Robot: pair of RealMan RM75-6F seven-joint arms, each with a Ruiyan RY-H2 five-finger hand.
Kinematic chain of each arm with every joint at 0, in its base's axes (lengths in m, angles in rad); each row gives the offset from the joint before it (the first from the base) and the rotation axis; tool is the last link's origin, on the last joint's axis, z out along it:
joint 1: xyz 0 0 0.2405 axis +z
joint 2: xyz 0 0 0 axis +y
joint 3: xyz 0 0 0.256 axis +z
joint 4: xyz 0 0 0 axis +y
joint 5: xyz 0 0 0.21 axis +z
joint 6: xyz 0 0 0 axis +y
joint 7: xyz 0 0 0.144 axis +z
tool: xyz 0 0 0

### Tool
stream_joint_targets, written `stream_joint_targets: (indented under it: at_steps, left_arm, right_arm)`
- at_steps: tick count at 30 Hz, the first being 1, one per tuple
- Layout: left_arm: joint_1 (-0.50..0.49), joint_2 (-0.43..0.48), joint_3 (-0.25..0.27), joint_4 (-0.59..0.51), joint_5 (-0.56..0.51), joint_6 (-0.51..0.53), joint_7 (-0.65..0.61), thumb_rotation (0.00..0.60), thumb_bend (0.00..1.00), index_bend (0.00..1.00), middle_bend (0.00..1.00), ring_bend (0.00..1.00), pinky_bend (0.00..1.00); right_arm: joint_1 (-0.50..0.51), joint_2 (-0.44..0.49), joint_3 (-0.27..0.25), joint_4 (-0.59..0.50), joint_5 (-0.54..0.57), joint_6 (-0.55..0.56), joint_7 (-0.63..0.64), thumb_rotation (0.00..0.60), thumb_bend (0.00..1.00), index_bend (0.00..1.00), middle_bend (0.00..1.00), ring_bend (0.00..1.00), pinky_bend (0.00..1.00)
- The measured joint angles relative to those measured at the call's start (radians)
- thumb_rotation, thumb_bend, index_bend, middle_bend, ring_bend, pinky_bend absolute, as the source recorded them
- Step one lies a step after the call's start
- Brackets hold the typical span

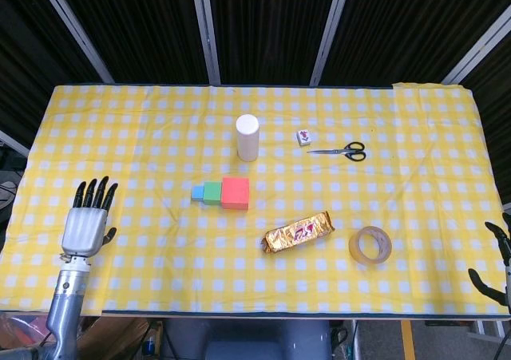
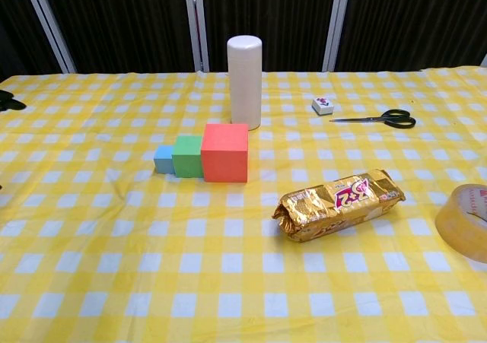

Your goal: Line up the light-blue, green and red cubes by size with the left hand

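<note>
Centre of frame: light-blue cube (image 1: pixel 197 192), green cube (image 1: pixel 211 192), red cube (image 1: pixel 235 193) touching in row, ordered by size. Left hand (image 1: pixel 87 226) lower left, fingers spread, empty; right hand (image 1: pixel 497 266) state unclear.

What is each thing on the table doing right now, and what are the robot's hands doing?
light-blue cube: on the cloth, at the left end of the row, against the green cube.
green cube: in the middle, touching both neighbours.
red cube: at the right end, flat on the cloth.
white cylinder: standing upright.
scissors: lying flat, blades closed.
snack packet: lying sealed.
tape roll: lying flat.
left hand: empty, fingers spread.
right hand: mostly out of frame.
</note>
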Motion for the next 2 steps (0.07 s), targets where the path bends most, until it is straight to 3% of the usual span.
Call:
stream_joint_targets:
  at_steps: [2]
  left_arm:
    - [0.026,0.008,0.003,0.006,0.013,0.011,-0.031,0.600,0.23,0.09,0.00,0.00,0.00]
  right_arm:
    - [-0.001,0.000,-0.001,-0.003,-0.003,0.003,-0.007,0.600,0.32,0.16,0.00,0.02,0.00]
